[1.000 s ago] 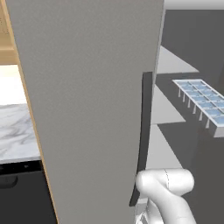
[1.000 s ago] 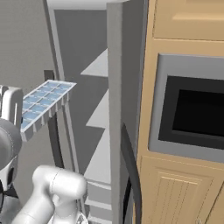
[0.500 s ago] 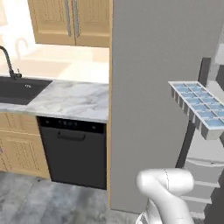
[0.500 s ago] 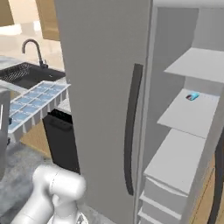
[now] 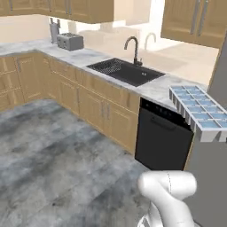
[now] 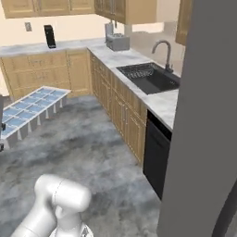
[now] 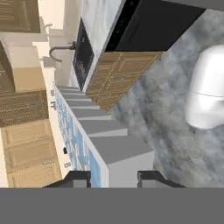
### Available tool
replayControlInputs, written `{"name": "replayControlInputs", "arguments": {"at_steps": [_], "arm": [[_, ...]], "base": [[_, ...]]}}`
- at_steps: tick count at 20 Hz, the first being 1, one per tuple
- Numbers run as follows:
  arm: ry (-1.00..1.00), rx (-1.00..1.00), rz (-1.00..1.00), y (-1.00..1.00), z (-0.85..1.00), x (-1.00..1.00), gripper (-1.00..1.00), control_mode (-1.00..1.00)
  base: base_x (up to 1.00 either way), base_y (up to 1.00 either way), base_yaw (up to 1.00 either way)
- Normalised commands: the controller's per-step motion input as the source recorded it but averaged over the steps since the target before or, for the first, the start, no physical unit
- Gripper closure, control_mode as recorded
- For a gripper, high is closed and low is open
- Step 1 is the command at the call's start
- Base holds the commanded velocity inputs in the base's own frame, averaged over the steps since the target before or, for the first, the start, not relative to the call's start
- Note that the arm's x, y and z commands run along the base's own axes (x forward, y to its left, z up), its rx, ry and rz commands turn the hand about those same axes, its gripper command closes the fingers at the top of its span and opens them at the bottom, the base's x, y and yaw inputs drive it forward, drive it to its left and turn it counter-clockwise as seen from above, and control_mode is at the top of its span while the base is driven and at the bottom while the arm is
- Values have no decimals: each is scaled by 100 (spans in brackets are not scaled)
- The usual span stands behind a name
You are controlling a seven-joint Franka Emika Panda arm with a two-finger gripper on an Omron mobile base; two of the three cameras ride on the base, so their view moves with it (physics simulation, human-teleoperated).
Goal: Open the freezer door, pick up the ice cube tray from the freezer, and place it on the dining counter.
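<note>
Here the ice cube tray (image 5: 200, 111) hangs in mid-air above the grey mottled floor (image 5: 53, 155), carried level, its two rows of pale blue cells facing up inside a light grey rim. In the hand view the tray (image 7: 103, 144) runs away from the camera as a row of grey cell undersides, and the pincer (image 7: 114, 177) is pressed onto its near end, one dark fingertip (image 7: 76, 177) on each side of the last cell, so the tray is pinched between them. In the left base view the tray sits at the right edge, in front of the black dishwasher (image 5: 162, 139) and just beside a plain grey panel (image 5: 208, 177) at the far right; in the right base view it (image 6: 30, 111) floats at the left edge, well apart from the marble worktop (image 6: 152, 92). That worktop carries a dark sink (image 5: 126, 71) with a curved black faucet (image 5: 133, 48), and farther along a grey toaster (image 5: 70, 41). Light wood cabinets (image 5: 66, 86) run beneath it and more hang above. A tall flat grey surface (image 6: 208, 139) takes up the right side of the right base view, a dark curved edge (image 6: 227, 213) showing at its lower corner.
</note>
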Motion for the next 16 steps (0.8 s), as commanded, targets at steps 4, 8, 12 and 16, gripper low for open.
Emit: {"name": "replayControlInputs", "arguments": {"at_steps": [4, 8, 12, 16], "arm": [[0, 0, 0, 0, 0, 0, 100, 100], [0, 0, 0, 0, 0, 0, 100, 100], [0, 0, 0, 0, 0, 0, 100, 100], [0, 0, 0, 0, 0, 0, 100, 100]], "base": [[0, 24, 95], [3, 3, 96], [1, 0, 99], [0, 0, 100]]}}
